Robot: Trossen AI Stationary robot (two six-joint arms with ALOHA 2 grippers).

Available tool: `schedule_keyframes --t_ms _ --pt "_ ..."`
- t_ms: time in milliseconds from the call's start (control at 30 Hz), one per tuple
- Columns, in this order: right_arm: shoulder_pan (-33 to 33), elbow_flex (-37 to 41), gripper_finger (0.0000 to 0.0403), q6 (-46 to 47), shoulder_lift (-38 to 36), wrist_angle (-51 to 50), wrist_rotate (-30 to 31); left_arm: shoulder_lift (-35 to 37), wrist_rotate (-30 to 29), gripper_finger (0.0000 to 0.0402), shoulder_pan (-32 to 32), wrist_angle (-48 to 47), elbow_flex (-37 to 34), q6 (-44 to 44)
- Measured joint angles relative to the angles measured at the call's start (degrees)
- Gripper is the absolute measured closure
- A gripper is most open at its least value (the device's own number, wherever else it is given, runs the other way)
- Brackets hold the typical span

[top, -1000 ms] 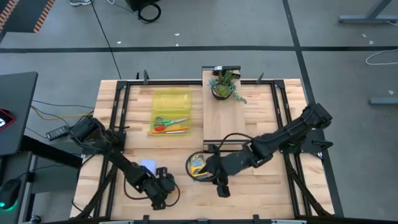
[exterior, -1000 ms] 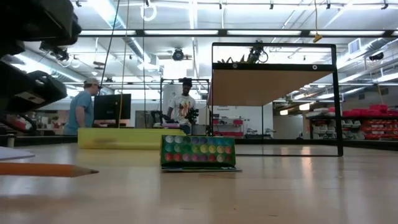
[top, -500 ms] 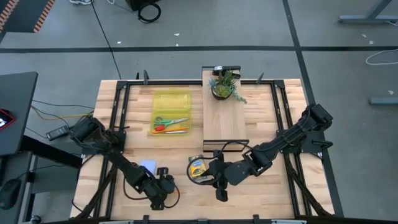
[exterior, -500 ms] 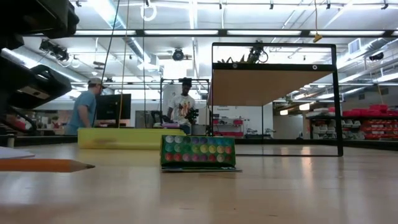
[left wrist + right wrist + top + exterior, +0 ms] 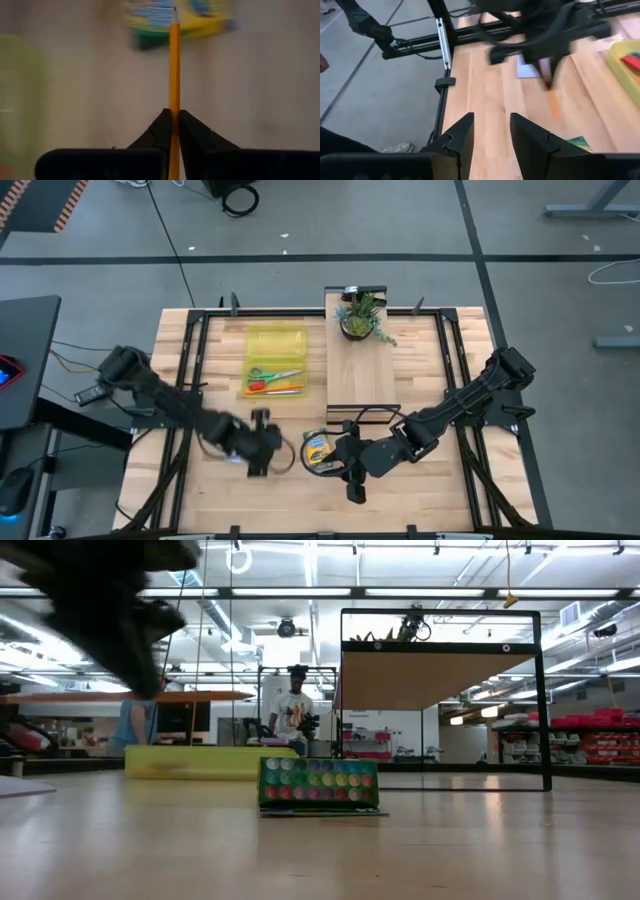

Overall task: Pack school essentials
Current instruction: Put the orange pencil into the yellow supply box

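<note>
while your left gripper (image 5: 174, 125) hung above the table, it had an orange pencil (image 5: 174, 70) pinched between its two dark fingers (image 5: 192, 131), which were closed tight on the shaft with the sharpened tip pointing forward, away from the wrist. in the low view that pencil (image 5: 130, 697) showed as a level orange bar up in the air, clear of the tabletop, with the blurred gripper (image 5: 120, 625) over it. from above, your left gripper (image 5: 258, 448) sat near the front middle of the table (image 5: 420, 500), just left of the green-and-yellow crayon box (image 5: 320, 449), which lay flat on the wood. a pale blue notepad (image 5: 530, 66) lay on the table under the left arm. behind these, the yellow tray (image 5: 276, 360) held green-handled scissors (image 5: 275, 374), a red pen (image 5: 256, 386) and another orange pencil (image 5: 280, 391).

your right gripper (image 5: 352, 480) hung high just to the right of the crayon box, and its fingers (image 5: 460, 137) stood partly apart with bare wood showing between them and nothing in their hold.

farther back, the potted plant (image 5: 360, 317) stood on the light wooden board (image 5: 362, 370). in the low view two people (image 5: 294, 710) stood in the room beyond the table.
</note>
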State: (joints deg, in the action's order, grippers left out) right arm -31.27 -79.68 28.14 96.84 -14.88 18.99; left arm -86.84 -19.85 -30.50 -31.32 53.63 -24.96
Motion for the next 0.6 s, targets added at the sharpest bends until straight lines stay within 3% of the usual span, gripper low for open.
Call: schedule_keyframes --t_ms 300,600 --pt "0.0 -7.8 0.027 -4.1 0.0 -8.9 3.1 6.3 -1.8 0.0366 20.8 -3.4 0.0 21.9" --pt "0.0 -13.5 0.027 -6.3 0.0 -15.7 5.7 5.6 7.6 0.0372 35.8 -2.4 0.0 34.1"
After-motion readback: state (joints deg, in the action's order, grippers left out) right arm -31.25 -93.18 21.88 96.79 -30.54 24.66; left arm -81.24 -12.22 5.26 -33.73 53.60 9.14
